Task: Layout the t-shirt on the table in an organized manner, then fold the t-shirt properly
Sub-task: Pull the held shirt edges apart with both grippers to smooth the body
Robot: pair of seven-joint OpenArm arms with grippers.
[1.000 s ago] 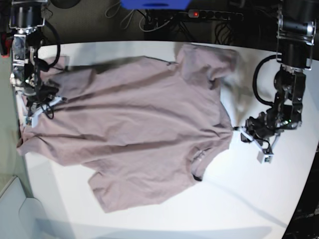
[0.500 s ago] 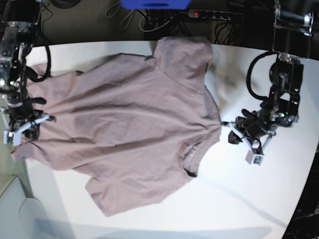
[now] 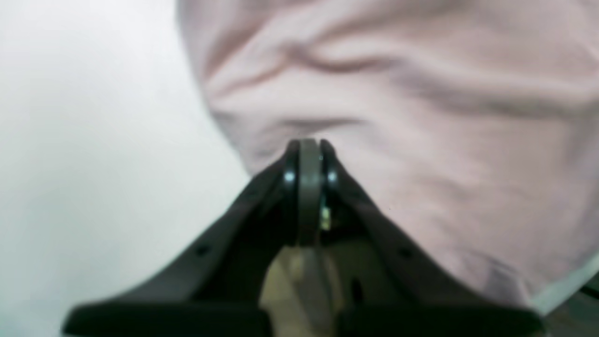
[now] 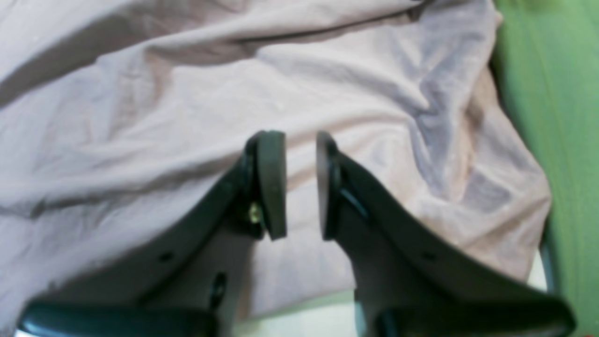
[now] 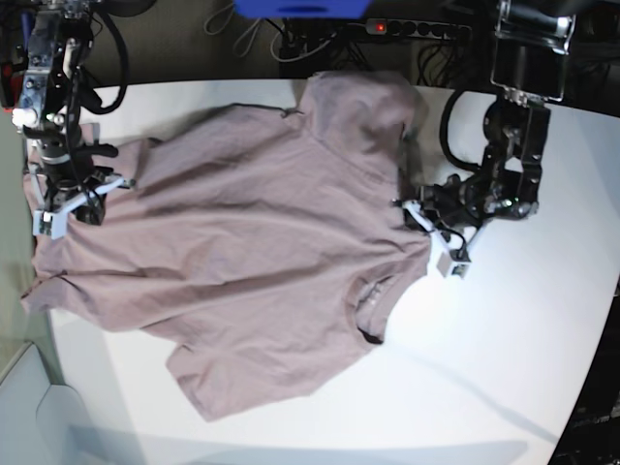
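The mauve-pink t-shirt (image 5: 252, 252) lies spread and wrinkled on the white table (image 5: 504, 368), with its neckline toward the lower right. At the shirt's right edge, below the upper sleeve, sits my left gripper (image 5: 405, 205). In the left wrist view this gripper (image 3: 309, 142) is shut, its tip against the puckered edge of the t-shirt (image 3: 421, 117). I see no cloth between the pads. My right gripper (image 5: 77, 201) hovers over the shirt's left part. Seen from the right wrist, that gripper (image 4: 299, 140) is open, with the t-shirt (image 4: 187, 93) below it and nothing in the gap.
A power strip (image 5: 383, 27) with a red light, cables and a blue object (image 5: 300, 8) lie beyond the table's far edge. The table's curved rim (image 5: 593, 349) runs down the right side. A green surface (image 4: 561, 117) shows past the shirt's corner.
The whole shirt slid left at first, then stayed put. My right gripper swung out left and came back up over the shirt. My left gripper moved left and up along the shirt's edge.
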